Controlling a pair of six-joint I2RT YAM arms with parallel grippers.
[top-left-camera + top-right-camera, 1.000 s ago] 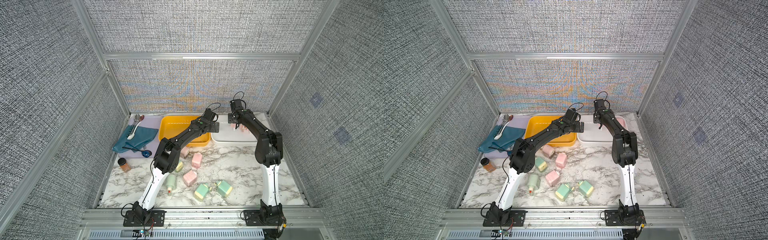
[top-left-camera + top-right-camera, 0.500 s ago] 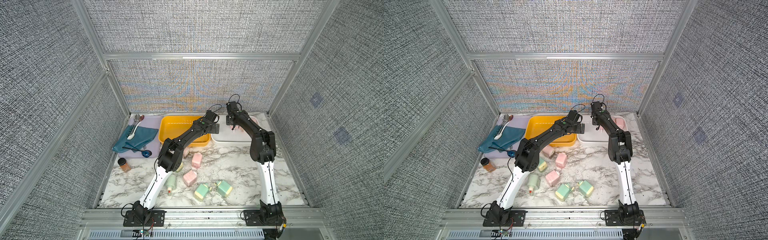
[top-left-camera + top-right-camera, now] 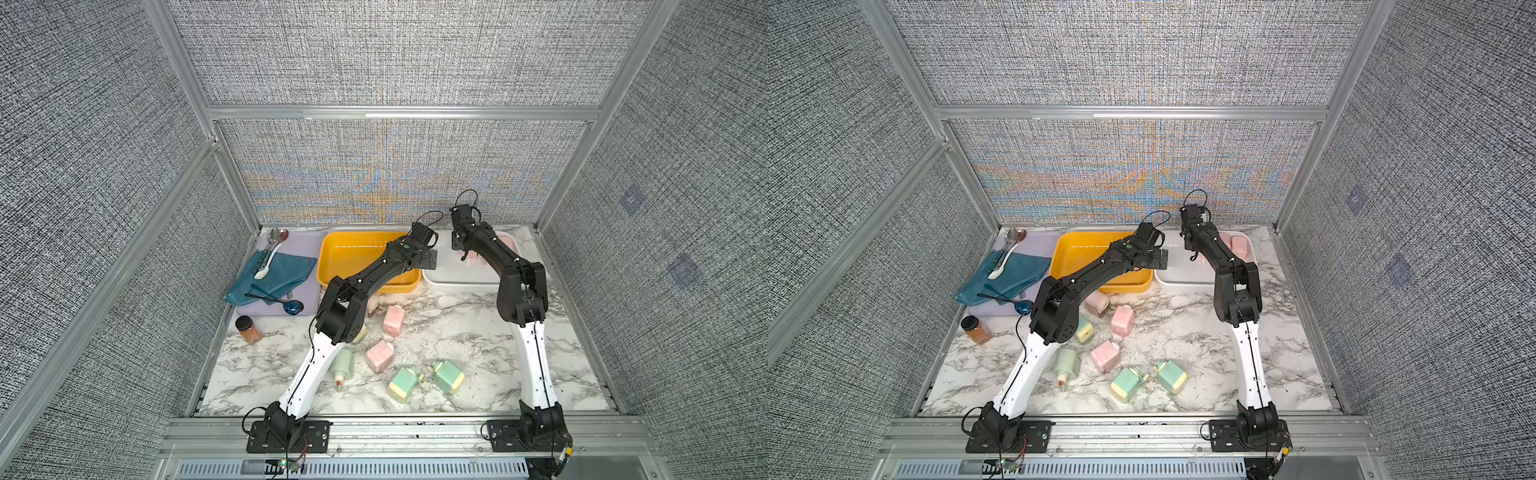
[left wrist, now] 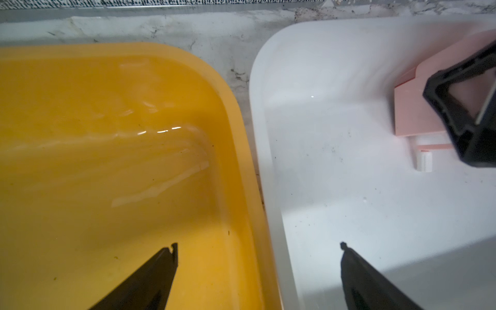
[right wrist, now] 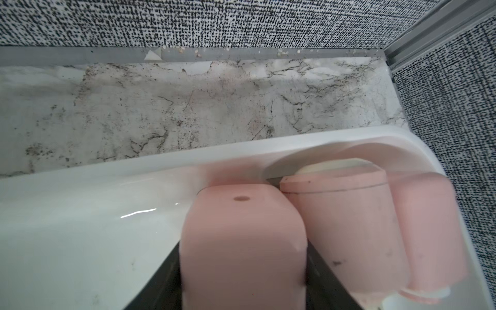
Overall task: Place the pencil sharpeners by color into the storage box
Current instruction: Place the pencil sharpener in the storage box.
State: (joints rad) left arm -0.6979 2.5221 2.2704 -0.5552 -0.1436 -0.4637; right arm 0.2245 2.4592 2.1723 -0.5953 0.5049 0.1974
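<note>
1. Clamped on a pink pencil sharpener [image 5: 241, 230], the right claw [image 5: 243, 243] hangs inside the white bin [image 5: 120, 169], toward its back wall. Its black fingers [image 5: 161, 276] press two opposite sides of the block.
2. Whether the pinched block touches the bin floor cannot be told.
3. Just beside it in the same bin lie a second pink sharpener [image 5: 343, 228] and a third pink sharpener [image 5: 429, 228]. They touch each other and are tucked into the back right corner.
4. The left claw [image 4: 259, 244] is spread wide with nothing between its jaws. It hovers over the line where the yellow bin [image 4: 230, 107] and the white bin stand side by side, with one fingertip above each.
5. In both top views the two bins sit at the rear of the marble tabletop [image 3: 457, 332], and both arms reach back to them.
6. On the marble in front of the yellow bin lie three pink sharpeners [image 3: 1098, 302] [image 3: 1122, 321] [image 3: 1105, 355].
7. Four mint-green sharpeners [image 3: 1084, 332] [image 3: 1068, 365] [image 3: 1126, 383] [image 3: 1172, 376] lie nearer the front edge. The first is partly hidden behind the left arm's elbow.
8. A brown spice jar [image 3: 248, 329] stands by the left wall, just in front of a lavender tray [image 3: 299, 245]. The tray carries a teal cloth [image 3: 282, 274] and a white spoon [image 3: 264, 270].
</note>
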